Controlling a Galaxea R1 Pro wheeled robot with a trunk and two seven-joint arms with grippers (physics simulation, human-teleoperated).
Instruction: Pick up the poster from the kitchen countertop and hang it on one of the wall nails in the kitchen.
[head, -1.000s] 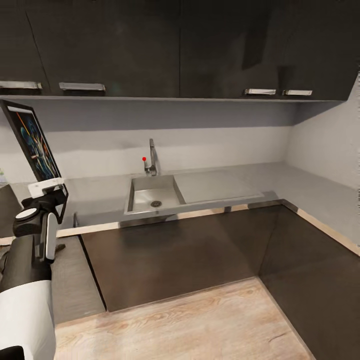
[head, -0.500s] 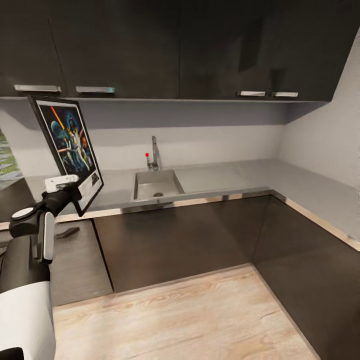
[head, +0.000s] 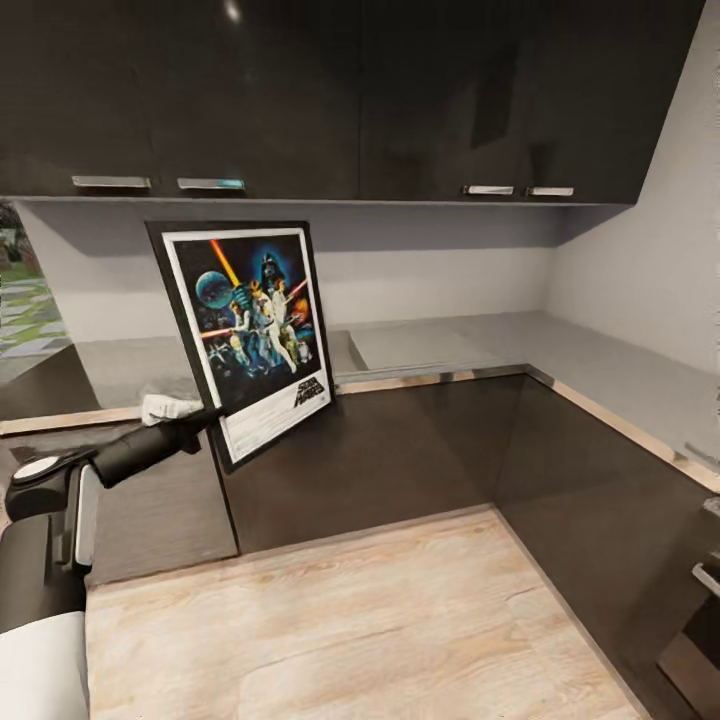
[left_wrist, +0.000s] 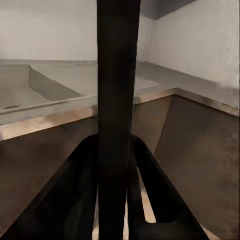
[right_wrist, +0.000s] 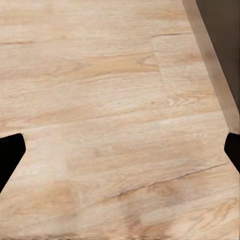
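Left arm: reaches forward from 8 o'clock in the head view, forearm rising toward the poster's lower left edge.
Left gripper (head: 205, 418): clamped on the poster (head: 252, 335), frame edge between its fingers (left_wrist: 75, 195).
Poster: held upright, tilted slightly, off the countertop (head: 560, 355), in front of its metal edge.
Right gripper: wide apart, finger tips (right_wrist: 9, 155) over wooden floor (right_wrist: 115, 100).
Surroundings: dark upper cabinets (head: 400, 100) at 12 o'clock; grey wall (head: 640, 250) at 3 o'clock.
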